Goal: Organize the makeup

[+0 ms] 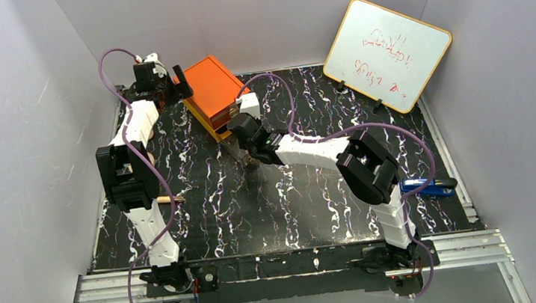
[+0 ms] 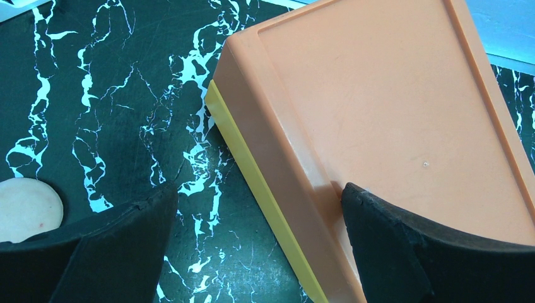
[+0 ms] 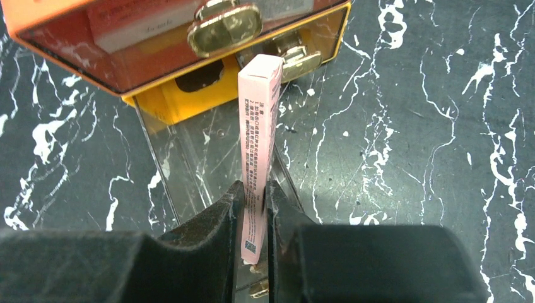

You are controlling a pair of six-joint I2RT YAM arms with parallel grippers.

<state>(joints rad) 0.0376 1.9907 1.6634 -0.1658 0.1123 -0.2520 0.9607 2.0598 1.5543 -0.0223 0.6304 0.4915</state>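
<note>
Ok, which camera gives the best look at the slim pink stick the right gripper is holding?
The right wrist view: the pink stick fills the centre, pinched in the right gripper, with its far end at the open clear drawer of the orange organizer. In the top view it can't be made out beneath that gripper. The left wrist view misses it.

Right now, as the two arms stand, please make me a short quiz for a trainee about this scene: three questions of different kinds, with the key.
1. True or false: the left gripper is shut on the orange box.
2. Multiple choice: what does the right gripper pinch? A) a slim pink carton; B) a gold tube; C) a dark red pen.
3. Fill in: in the left wrist view, the round peach disc lies on the ____, apart from the box.

Key
1. False: its jaws stand wide open, one finger over the lid and one over the table.
2. A.
3. table.
</note>
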